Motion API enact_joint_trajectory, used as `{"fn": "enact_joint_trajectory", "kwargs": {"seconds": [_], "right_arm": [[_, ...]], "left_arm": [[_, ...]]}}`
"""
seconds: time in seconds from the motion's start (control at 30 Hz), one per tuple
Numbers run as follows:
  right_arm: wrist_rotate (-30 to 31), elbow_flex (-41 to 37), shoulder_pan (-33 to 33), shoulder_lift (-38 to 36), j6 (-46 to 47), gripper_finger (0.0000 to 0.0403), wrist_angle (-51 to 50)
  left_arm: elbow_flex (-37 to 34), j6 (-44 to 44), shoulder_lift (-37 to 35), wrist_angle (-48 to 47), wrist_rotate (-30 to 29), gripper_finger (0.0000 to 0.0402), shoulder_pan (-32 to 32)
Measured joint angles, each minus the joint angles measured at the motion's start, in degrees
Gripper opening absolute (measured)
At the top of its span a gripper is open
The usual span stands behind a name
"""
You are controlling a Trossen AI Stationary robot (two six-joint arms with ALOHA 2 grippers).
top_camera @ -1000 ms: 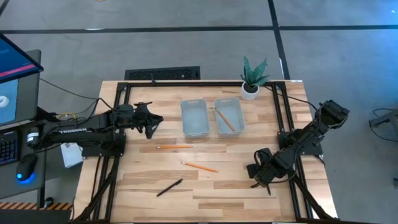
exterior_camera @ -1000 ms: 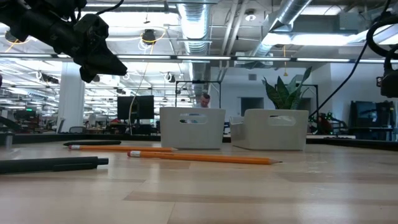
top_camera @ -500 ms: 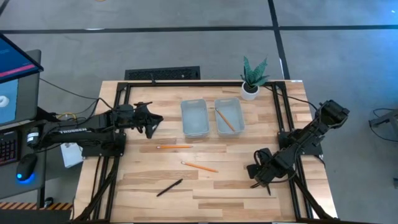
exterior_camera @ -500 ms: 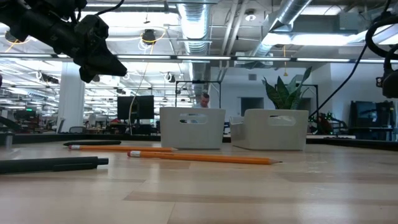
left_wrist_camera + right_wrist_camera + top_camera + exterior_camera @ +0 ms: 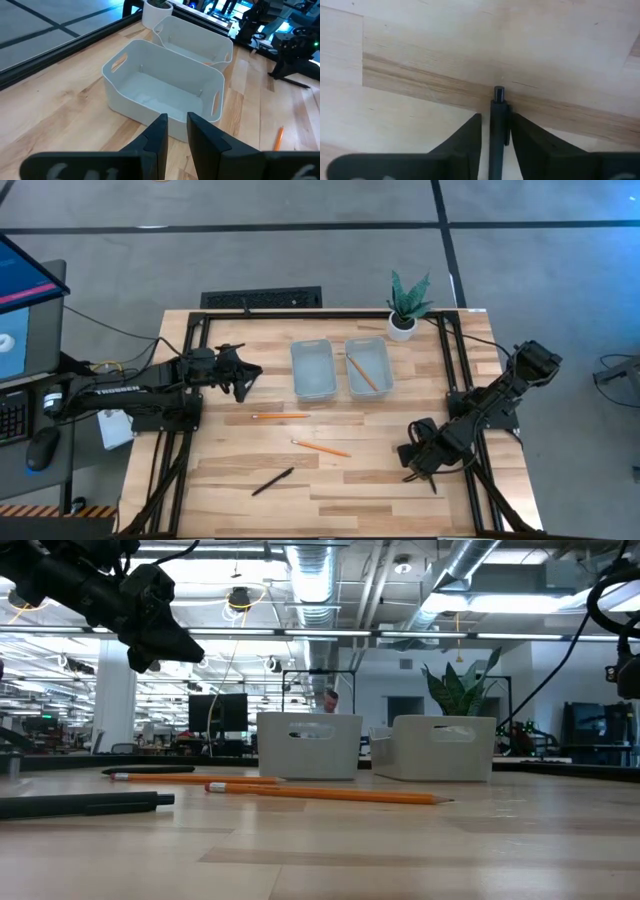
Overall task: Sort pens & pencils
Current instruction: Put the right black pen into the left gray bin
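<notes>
The right hand point(image 5: 413, 463) is low over the surface point(image 5: 370, 480), well off to the right of the two white trays and nearer the front edge. Its wrist view shows a black pen point(image 5: 497, 131) running straight up the gap between the two fingers point(image 5: 465, 137), which stand on either side of the barrel, not yet closed on it; the pen's round end pokes out just past the fingertips, over bare wood.

The left hand point(image 5: 243, 380) hovers above the surface just left of the left tray point(image 5: 312, 369). Its fingers point(image 5: 157, 137) stand nearly together with a narrow slit between them and nothing in it. From its wrist camera the left tray looks empty.

The right tray point(image 5: 368, 367) sits just right of the left tray, a small gap between them, and holds one orange pencil point(image 5: 362, 374) lying diagonally. A small potted plant point(image 5: 404, 305) stands just behind the right tray.

In front of the trays, a second pencil point(image 5: 280, 416) lies flat, near the left tray's front. A third pencil point(image 5: 321, 448) lies a little further forward of it, slightly slanted. Another pen point(image 5: 272, 481) lies furthest forward of the trays, slanted, well apart from both hands. In the low view a further dark pen point(image 5: 150, 770) lies just behind the second pencil.
</notes>
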Motion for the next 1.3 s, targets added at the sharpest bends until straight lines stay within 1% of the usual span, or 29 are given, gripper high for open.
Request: {"fn": "enact_joint_trajectory", "kwargs": {"seconds": [0.07,0.27,0.37,0.73,0.9,1.07,1.3], "right_arm": [[0.0,0.0,0.0,0.0,0.0,0.0112,0.1],[0.0,0.0,0.0,0.0,0.0,0.0091,0.2],[0.0,0.1,0.0,0.0,-1.3,0.0084,0.2],[-0.1,0.1,0.0,0.0,-1.4,0.0082,0.1],[0.2,2.1,-0.5,0.3,-1.7,0.0082,-1.1],[0.4,4.0,-2.8,0.2,-6.2,0.0082,-2.5],[0.8,6.4,-8.7,0.2,-15.6,0.0082,-2.8]], "left_arm": [[0.0,0.0,0.0,0.0,-0.1,0.0061,0.0],[0.0,0.0,0.0,0.0,-2.9,0.0061,0.0],[0.0,-0.1,0.0,0.0,-3.1,0.0061,0.0],[0.0,-0.1,0.0,0.0,-3.1,0.0061,0.0],[0.0,-0.1,0.0,0.0,-3.1,0.0061,0.0],[0.0,-0.1,0.0,0.0,-3.1,0.0061,0.0],[0.0,-0.6,0.0,0.0,-2.6,0.0061,0.0]]}}
